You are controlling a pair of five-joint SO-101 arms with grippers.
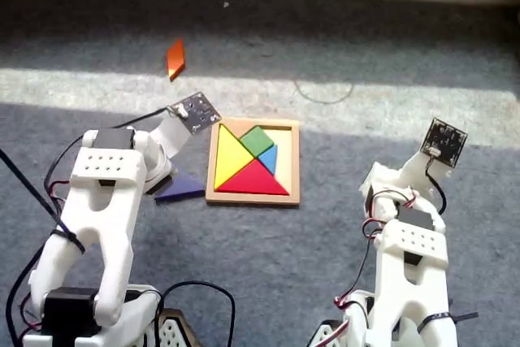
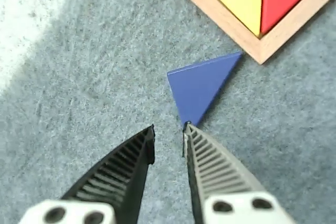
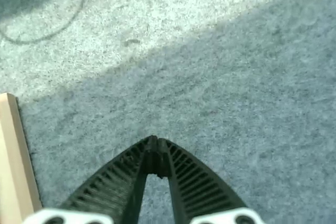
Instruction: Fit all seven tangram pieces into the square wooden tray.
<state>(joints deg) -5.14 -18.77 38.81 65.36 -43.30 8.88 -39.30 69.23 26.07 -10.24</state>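
Note:
The square wooden tray [image 1: 252, 198] lies mid-table and holds a yellow triangle [image 1: 229, 160], a red triangle [image 1: 253, 178], a green square [image 1: 257, 141] and a small blue triangle [image 1: 269, 158]. Bare wood shows along its right side. A dark blue triangle [image 2: 202, 85] lies flat on the carpet just off the tray's corner [image 2: 257, 52], also seen from above [image 1: 180, 188]. My left gripper [image 2: 169, 129] is open a little just short of that triangle, one fingertip [image 2: 187, 128] at its point. My right gripper [image 3: 156, 141] is shut over bare carpet, right of the tray's edge [image 3: 13, 150].
An orange parallelogram [image 1: 175, 58] lies on the carpet far behind the left arm [image 1: 114, 193]. A thin loop of thread [image 1: 323, 93] lies behind the tray. The right arm [image 1: 410, 233] stands to the right of the tray.

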